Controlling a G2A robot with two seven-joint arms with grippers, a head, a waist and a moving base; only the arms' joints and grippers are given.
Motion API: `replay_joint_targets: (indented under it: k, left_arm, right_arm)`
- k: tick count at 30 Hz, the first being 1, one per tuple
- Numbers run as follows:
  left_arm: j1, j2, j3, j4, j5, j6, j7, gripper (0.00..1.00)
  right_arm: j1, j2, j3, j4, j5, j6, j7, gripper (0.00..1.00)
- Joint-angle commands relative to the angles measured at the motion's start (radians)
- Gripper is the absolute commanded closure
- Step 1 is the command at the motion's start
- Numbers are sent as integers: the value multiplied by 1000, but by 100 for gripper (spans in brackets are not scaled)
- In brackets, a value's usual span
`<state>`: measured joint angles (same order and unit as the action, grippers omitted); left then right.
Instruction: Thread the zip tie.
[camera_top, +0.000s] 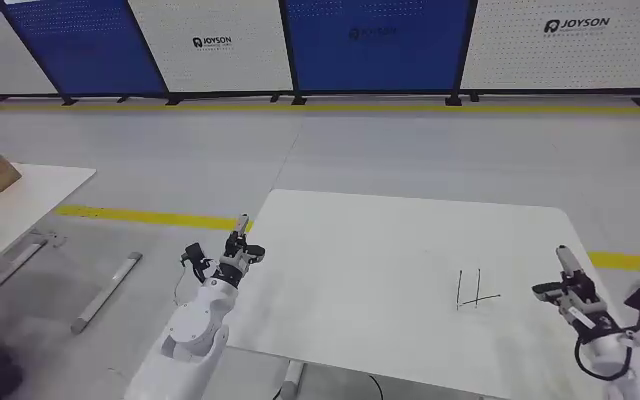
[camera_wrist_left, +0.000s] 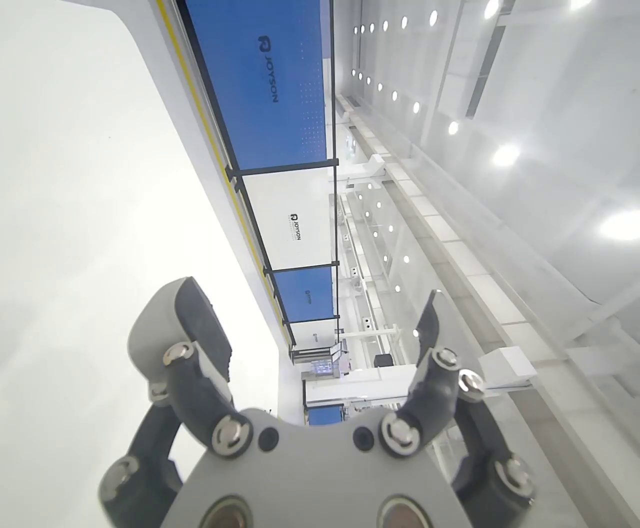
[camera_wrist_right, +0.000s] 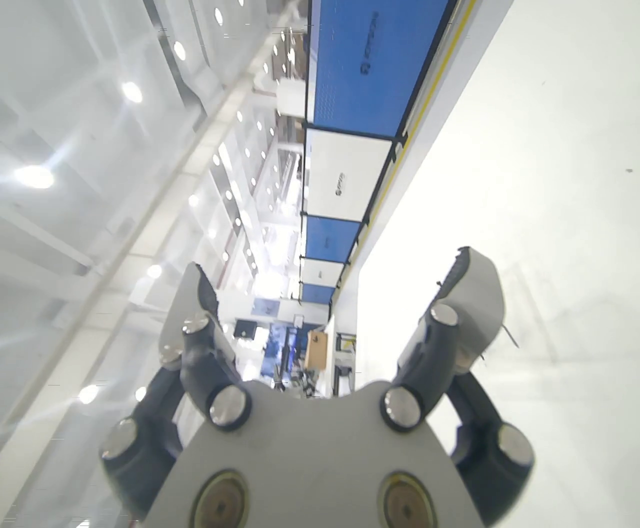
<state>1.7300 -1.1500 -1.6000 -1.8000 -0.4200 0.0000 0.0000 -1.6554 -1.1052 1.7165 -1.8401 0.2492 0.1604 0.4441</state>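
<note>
Thin black zip ties (camera_top: 474, 292) lie on the white table (camera_top: 380, 290) toward its right side, two upright strands crossed by a third. My left gripper (camera_top: 243, 238) is at the table's left edge, open, fingers (camera_wrist_left: 205, 325) spread with nothing between them. My right gripper (camera_top: 562, 272) is at the table's right edge, a short way right of the zip ties, open and empty too, its fingers (camera_wrist_right: 470, 290) wide apart. In the right wrist view a thin dark strand (camera_wrist_right: 511, 336) pokes out past one finger on the table.
Blue and white partition panels (camera_top: 380, 45) stand along the far side, behind a yellow floor line (camera_top: 320, 107). Another white table (camera_top: 35, 200) stands off to the left. Grey floor surrounds the work table.
</note>
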Motion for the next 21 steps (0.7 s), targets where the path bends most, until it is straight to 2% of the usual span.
replay_joint_targets:
  k: [1,2,13,15,17,21]
  left_arm:
    - [0,0,0,0,0,0,0,0]
    - [0,0,0,0,0,0,0,0]
    - [0,0,0,0,0,0,0,0]
    - [0,0,0,0,0,0,0,0]
    - [0,0,0,0,0,0,0,0]
    - [0,0,0,0,0,0,0,0]
  right_arm:
    - [39,12,11,12,-49,45,146,0]
    - [68,16,18,33,-57,71,176,0]
    - [68,16,18,33,-57,71,176,0]
    - [78,20,-4,35,-66,54,250,0]
    - [137,32,10,100,-54,22,405,0]
    - [223,51,31,184,-72,-35,583,0]
